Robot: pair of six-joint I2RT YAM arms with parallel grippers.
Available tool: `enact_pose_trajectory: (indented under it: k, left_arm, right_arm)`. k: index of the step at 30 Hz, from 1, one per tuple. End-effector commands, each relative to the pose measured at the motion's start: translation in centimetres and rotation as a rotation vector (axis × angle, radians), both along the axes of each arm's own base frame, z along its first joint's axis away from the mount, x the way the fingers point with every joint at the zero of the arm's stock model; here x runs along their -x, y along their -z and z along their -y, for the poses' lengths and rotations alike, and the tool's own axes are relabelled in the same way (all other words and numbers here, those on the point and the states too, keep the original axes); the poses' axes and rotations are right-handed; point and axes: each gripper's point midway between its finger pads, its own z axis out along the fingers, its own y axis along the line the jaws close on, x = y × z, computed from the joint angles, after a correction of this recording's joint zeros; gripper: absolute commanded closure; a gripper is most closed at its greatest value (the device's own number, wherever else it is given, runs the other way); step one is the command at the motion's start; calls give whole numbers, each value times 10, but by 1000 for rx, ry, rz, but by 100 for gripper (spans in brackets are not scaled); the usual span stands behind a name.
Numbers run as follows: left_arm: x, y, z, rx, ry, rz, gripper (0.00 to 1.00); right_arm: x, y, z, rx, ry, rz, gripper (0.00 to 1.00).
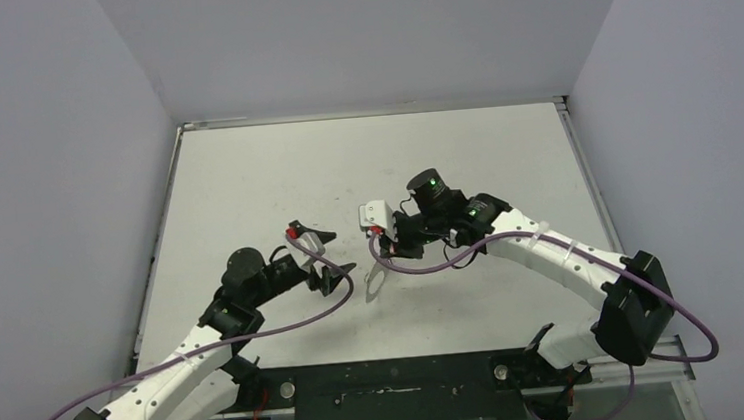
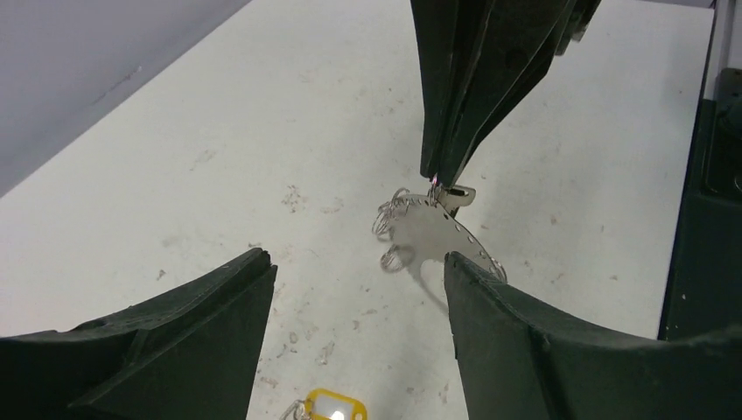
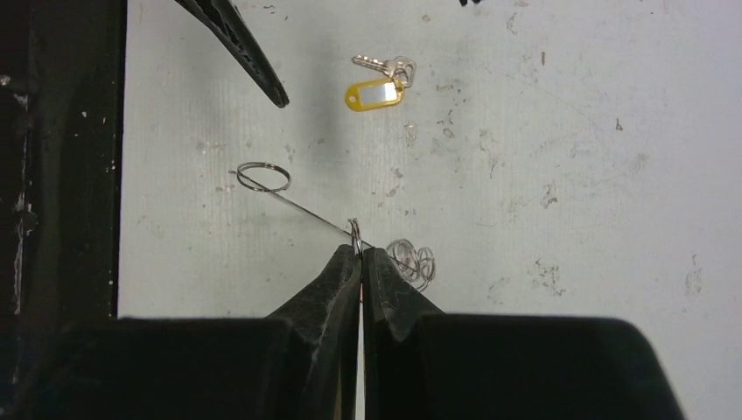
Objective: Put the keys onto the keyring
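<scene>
Overhead; wrist close-ups seemingly facing.

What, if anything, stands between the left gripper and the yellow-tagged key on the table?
Nothing visible does. The yellow-tagged key lies on the bare table, framed between the fingers of the open left gripper in its wrist view. The keyring, pinched by the shut right gripper, is beyond those fingertips, out of the path.

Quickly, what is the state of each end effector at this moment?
Left end effector: open, holding nothing.
Right end effector: closed on the keyring.
</scene>
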Motion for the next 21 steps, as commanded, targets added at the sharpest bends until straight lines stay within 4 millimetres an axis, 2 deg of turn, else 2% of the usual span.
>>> enact_pose_trajectory:
  k: [1,6,14,21]
  left_arm:
    - [14,16,7,-49,98,2,32]
    - [23,22,18,-80,222,135,42]
    - [21,27,37,-72,306,120,56]
    - [22,27,46,-45,332,116,58]
  right_arm:
    - [10,-4,1,85,-62,20,100]
    - [17,-8,-6,121,-94,8,100]
    - [22,-9,-21,133,-117,9,100]
    - [20,-9,-29,134,-117,20,100]
